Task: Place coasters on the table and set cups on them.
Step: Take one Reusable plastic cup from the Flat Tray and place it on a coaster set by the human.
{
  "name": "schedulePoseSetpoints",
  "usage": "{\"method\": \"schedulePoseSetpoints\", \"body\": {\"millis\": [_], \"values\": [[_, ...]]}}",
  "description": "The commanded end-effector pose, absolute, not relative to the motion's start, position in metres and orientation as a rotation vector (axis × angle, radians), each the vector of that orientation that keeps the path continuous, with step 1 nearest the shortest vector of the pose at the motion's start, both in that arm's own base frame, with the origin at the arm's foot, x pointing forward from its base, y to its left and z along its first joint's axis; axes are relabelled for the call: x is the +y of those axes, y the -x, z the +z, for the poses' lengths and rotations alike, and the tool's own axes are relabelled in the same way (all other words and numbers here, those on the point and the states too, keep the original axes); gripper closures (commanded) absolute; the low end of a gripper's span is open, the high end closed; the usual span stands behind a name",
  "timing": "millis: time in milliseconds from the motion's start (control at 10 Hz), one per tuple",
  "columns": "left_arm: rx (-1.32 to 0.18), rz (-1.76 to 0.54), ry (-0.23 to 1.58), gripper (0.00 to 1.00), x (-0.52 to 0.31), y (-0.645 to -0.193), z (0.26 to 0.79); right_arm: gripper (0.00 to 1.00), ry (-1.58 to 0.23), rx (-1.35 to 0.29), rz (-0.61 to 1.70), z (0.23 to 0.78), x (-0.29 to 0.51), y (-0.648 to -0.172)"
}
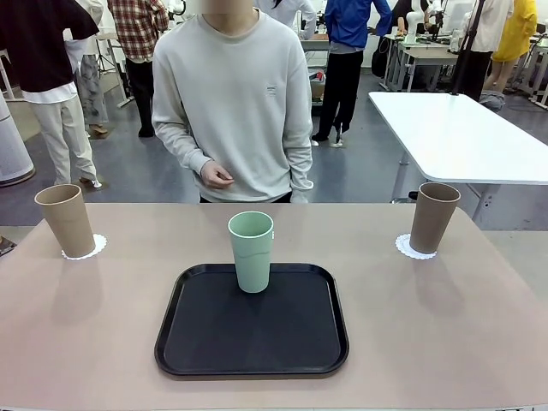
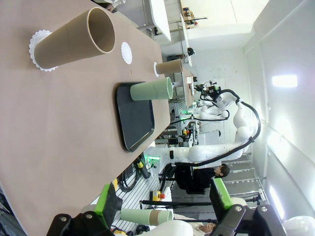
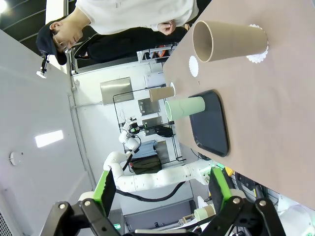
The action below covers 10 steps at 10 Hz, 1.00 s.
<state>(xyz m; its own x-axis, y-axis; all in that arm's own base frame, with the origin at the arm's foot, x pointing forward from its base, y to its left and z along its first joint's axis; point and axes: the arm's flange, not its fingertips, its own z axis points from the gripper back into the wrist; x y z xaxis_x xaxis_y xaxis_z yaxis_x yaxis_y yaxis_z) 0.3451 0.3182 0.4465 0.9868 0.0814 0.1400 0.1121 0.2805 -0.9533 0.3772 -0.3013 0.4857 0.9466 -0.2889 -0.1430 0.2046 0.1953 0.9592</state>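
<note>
On the beige table (image 1: 445, 325), a tan cup (image 1: 64, 220) stands on a lacy white coaster (image 1: 88, 247) at the far left. A second tan cup (image 1: 433, 217) stands on a coaster (image 1: 409, 249) at the far right. The mint green cup (image 1: 251, 251) stands upright on the black tray (image 1: 253, 330) in the middle. A third coaster (image 2: 126, 52) (image 3: 193, 66) lies bare on the table beyond the tray. My left gripper (image 2: 165, 196) is open above the table's left end, near the left tan cup (image 2: 74, 39). My right gripper (image 3: 161, 189) is open near the right tan cup (image 3: 229, 42).
A person in a grey sweatshirt stands at the far edge, one hand (image 1: 216, 175) held at the waist. A white table (image 1: 462, 128) stands behind on the right. Bare tabletop lies on both sides of the tray.
</note>
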Motion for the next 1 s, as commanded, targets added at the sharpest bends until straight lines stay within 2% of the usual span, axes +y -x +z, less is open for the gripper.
{"method": "schedulePoseSetpoints", "body": {"millis": [0,700,800,900], "values": [[-0.175,-0.02,1.298,0.0,0.318,-0.344,0.449,0.0,-1.347,-0.08,-0.356,0.486,-0.3,-0.377],[-0.173,-0.021,1.288,0.0,0.318,-0.345,0.447,0.0,-1.347,-0.08,-0.356,0.486,-0.3,-0.377],[-0.335,-0.172,1.217,0.0,0.286,-0.33,0.477,0.0,-1.347,-0.08,-0.356,0.486,-0.3,-0.377],[-0.368,-0.343,1.072,0.0,0.231,-0.32,0.53,0.0,-1.347,-0.08,-0.356,0.486,-0.3,-0.377]]}}
